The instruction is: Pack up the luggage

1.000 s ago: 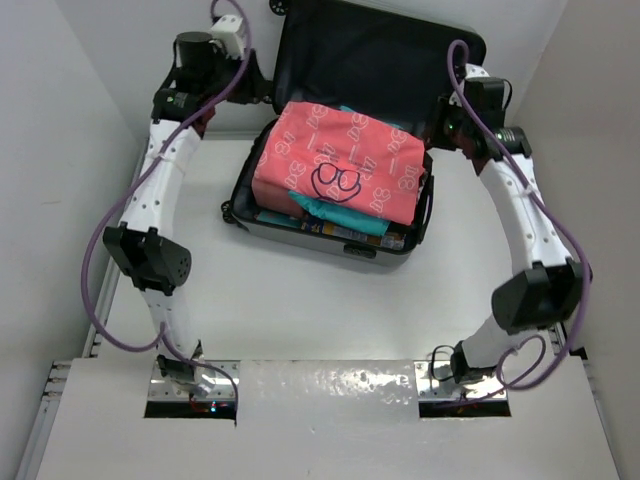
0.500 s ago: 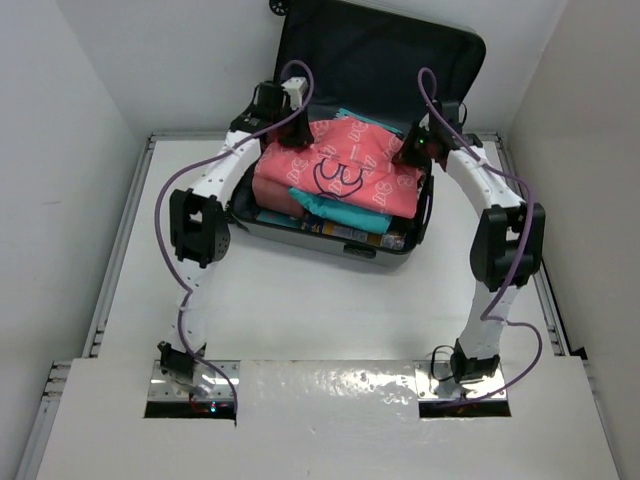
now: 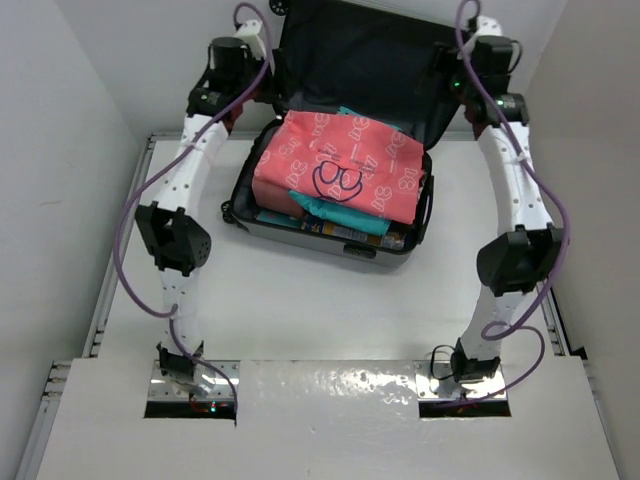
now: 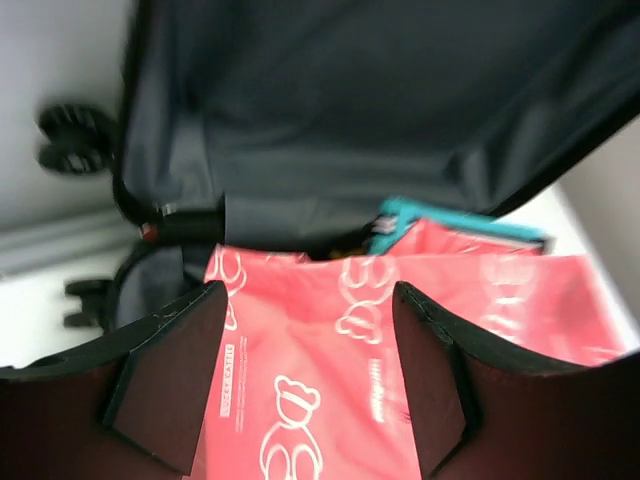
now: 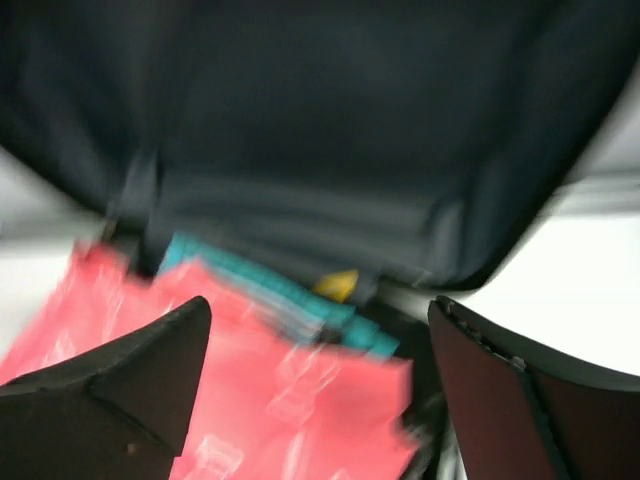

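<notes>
**Item: the luggage** [image 3: 280, 228]. Hard-shell suitcase, lying open at the far middle of the white table [image 3: 300, 310]. The base lies flat. Its lid [image 3: 372, 62], lined in dark fabric, stands up against the far wall. Black wheels [image 4: 70, 140] show at the far-left corner.

**Contents.** A coral-pink bear-print package [image 3: 340, 165] lies on top and fills most of the base. A teal packet [image 3: 335, 212] sticks out from under its near edge, with smaller flat items below that are too hidden to name. The base looks full, so I judge the packing done and the closing of the lid left to do.

**Left gripper** [image 4: 310, 295]. High at the lid's far-left corner. Fingers spread, nothing between them. The lining is ahead of them and the pink package below.

**Right gripper** [image 5: 320, 305]. High at the lid's far-right corner. This view is blurred, but the fingers plainly stand apart and hold nothing.

**Relation that matters.**
- The lid's long axis runs left to right along the far side, with the hinge at its foot.
- The lid stands between the two grippers, one at each upper corner, and neither arm is clearly nearer.
- From above I cannot tell whether either gripper touches the rim.
- To close, the lid would have to swing towards the near side, down over the package.
- The package sits proud of the rim and may keep the lid from seating.
</notes>
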Controlling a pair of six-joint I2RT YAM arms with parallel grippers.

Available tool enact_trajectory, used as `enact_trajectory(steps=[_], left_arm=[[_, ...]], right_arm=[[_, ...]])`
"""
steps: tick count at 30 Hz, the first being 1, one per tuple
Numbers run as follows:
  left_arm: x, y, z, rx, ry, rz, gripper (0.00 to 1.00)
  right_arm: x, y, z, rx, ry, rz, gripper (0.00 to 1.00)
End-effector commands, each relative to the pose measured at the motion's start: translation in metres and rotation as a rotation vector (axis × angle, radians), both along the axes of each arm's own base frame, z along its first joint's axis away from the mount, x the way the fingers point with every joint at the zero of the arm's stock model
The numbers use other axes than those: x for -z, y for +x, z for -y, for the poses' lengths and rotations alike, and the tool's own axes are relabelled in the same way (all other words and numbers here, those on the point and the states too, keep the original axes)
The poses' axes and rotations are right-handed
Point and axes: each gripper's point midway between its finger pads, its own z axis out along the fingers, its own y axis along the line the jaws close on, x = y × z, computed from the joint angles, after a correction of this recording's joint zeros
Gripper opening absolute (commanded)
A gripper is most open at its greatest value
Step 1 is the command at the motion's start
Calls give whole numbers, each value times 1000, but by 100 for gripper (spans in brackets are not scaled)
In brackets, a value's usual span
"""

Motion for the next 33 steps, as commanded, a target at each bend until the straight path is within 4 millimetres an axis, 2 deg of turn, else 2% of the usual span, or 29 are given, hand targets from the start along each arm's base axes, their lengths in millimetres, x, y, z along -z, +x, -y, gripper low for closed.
enact_trajectory(steps=[1,2,4,6,9,10,13,14,15,16,18,19,20,21,23,24,26,28,29,30,31,32,33], left_arm=[[-77,-26,-25,13,-79,109,65],[-81,-34,-31,16,-76,102,65],[-72,-35,-47,-6,-16,89,65],[-63,-39,-64,-43,59,77,65],[-49,-37,-95,-124,103,35,65],[-43,-38,-101,-135,111,10,65],[-24,-37,-115,-161,152,-32,64],[-20,-36,-123,-190,178,-37,64],[-14,-35,-127,-199,203,-48,64],[-9,-36,-130,-208,216,-62,64],[0,-34,-139,-239,230,-85,64],[1,-33,-141,-243,231,-86,64],[4,-34,-142,-248,231,-95,64],[4,-34,-143,-251,232,-97,64],[5,-40,-138,-221,223,-109,64],[5,-42,-136,-200,224,-112,64],[6,-49,-133,-181,223,-132,64],[7,-53,-138,-180,268,-135,64],[7,-54,-145,-208,297,-135,64],[7,-55,-149,-220,310,-137,64],[6,-56,-152,-231,322,-138,64],[3,-57,-156,-245,333,-132,64],[0,-58,-161,-256,333,-129,64]], right_arm=[[-17,19,96,249,4,77,89],[-16,24,108,278,26,89,91],[-1,36,129,325,35,85,94],[-7,49,137,337,17,141,96],[-4,70,155,376,11,209,98],[-3,83,157,360,21,253,98],[-8,102,140,203,49,337,93],[3,109,131,147,48,330,92],[3,112,128,129,50,350,91],[-3,116,127,125,54,395,90],[8,122,136,179,73,416,88],[2,126,140,200,78,461,85],[17,135,145,224,83,453,84],[9,139,152,274,86,486,81],[-2,145,151,268,72,564,72],[-4,151,146,256,45,599,50],[-11,155,138,231,-4,626,27],[-22,150,112,147,-29,655,5],[1,147,104,122,-58,614,0],[-39,129,88,93,-75,704,0],[-42,121,82,76,-91,716,0],[-20,115,77,62,-110,676,0],[-27,106,71,49,-118,691,0]])
